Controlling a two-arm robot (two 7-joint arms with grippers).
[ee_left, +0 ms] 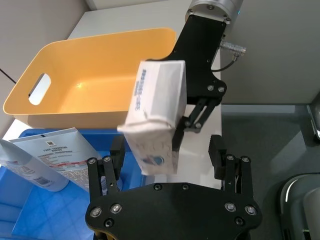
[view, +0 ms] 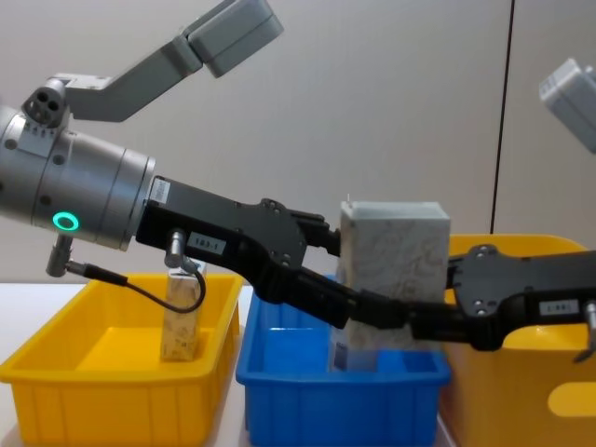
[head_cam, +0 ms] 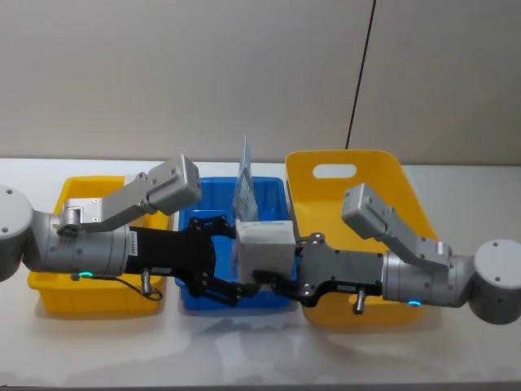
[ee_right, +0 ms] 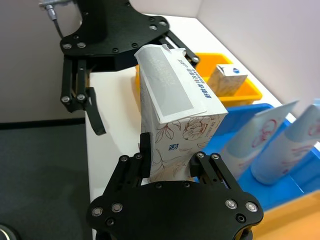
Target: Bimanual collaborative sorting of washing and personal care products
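A cream floral carton (head_cam: 264, 244) with a pale grey top hangs upright over the blue bin (head_cam: 195, 303). My right gripper (ee_right: 170, 155) is shut on its lower end, reaching in from the right (head_cam: 273, 281). Facing it from the left, my left gripper (ee_left: 166, 147) is open, one finger on each side of the carton (ee_left: 160, 100) without touching it. Two pale blue-white tubes (ee_right: 270, 145) stand in the blue bin. Another carton (view: 182, 317) stands in the small yellow bin (view: 102, 368) on the left.
A large yellow bin with a handle slot (head_cam: 342, 163) sits at the right, with nothing in the part that shows (ee_left: 100, 75). The three bins stand side by side on a white table (head_cam: 244, 350), with bare tabletop in front and a wall close behind.
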